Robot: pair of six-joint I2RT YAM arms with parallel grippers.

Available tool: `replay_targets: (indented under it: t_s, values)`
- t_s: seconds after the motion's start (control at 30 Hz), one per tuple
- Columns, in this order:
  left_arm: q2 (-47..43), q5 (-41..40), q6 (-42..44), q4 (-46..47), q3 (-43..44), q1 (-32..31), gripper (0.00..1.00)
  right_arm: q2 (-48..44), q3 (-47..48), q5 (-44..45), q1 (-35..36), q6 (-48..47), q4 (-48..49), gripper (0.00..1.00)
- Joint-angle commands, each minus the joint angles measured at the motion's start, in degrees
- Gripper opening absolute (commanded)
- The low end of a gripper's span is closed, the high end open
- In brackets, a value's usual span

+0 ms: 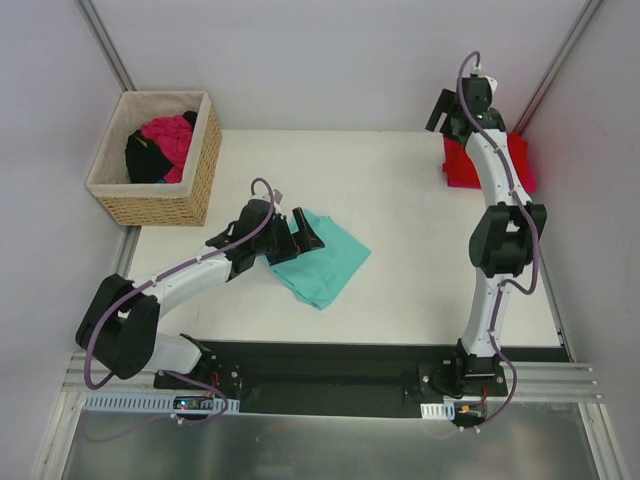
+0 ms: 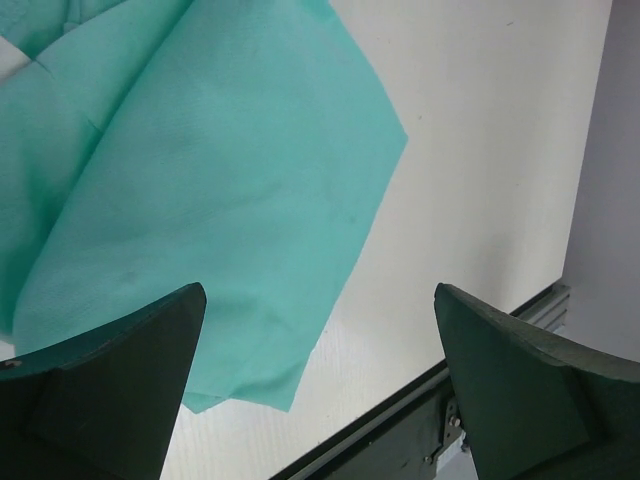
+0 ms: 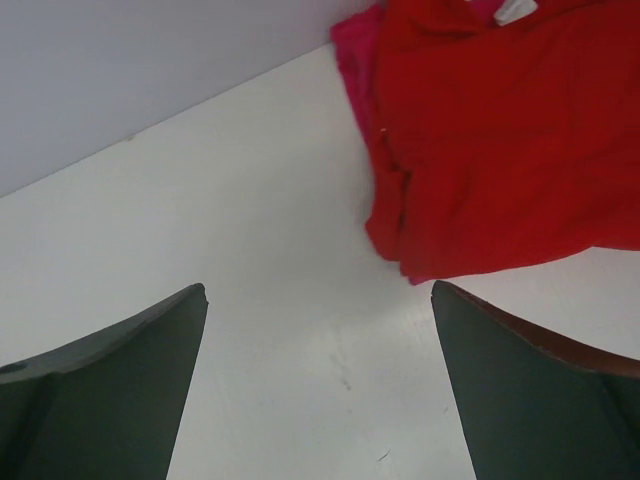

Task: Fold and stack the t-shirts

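The left gripper (image 2: 320, 335) has its jaws spread wide with nothing between them. From its wrist camera the two dark fingers (image 2: 110, 385) sit in the lower corners of the frame. The teal t-shirt (image 2: 200, 180) fills the upper left and runs down behind the left-hand finger, though I cannot tell whether cloth and finger touch. To the right of the shirt's edge is bare white table (image 2: 480, 150).

From above, that gripper hangs over the upper-left edge of the teal shirt, a little left of the middle of the frame. The shirt lies folded into a skewed, rough rectangle on the table, well apart from the other shirts.

The right gripper (image 3: 320, 335) also has its jaws wide apart and holds nothing, with only plain table showing between the fingers. The red t-shirt (image 3: 500, 130) lies folded in the upper right of that wrist view, and a white tag (image 3: 515, 10) shows at the top edge. A strip of the magenta-pink t-shirt (image 3: 350, 50) peeks out along its left side, seemingly underneath.

In the overhead view this red pile sits in the upper right, at the far right corner of the table, partly hidden by the right arm.

A wicker basket (image 1: 195, 165) stands in the upper left, on the table's far left corner. It holds a pink garment (image 1: 170, 135) and some black cloth (image 1: 145, 158).
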Motion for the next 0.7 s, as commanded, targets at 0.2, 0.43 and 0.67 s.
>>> replay_targets:
  t_s: [0.2, 0.43, 0.67]
  values:
    - [-3.6, -3.6, 5.8, -3.8, 0.9, 0.5, 0.99, 12.3, 2.6, -7.2, -8.7, 1.8, 5.3, 0.97]
    - [-0.1, -2.0, 5.7, -3.7, 1.0, 1.3, 0.99, 15.5, 3.7, -10.9, -11.9, 2.1, 9.7, 0.96]
    - [2.4, -0.4, 5.9, -3.4, 2.1, 2.0, 0.99, 15.5, 3.9, -14.0, -13.2, 2.7, 11.0, 0.97]
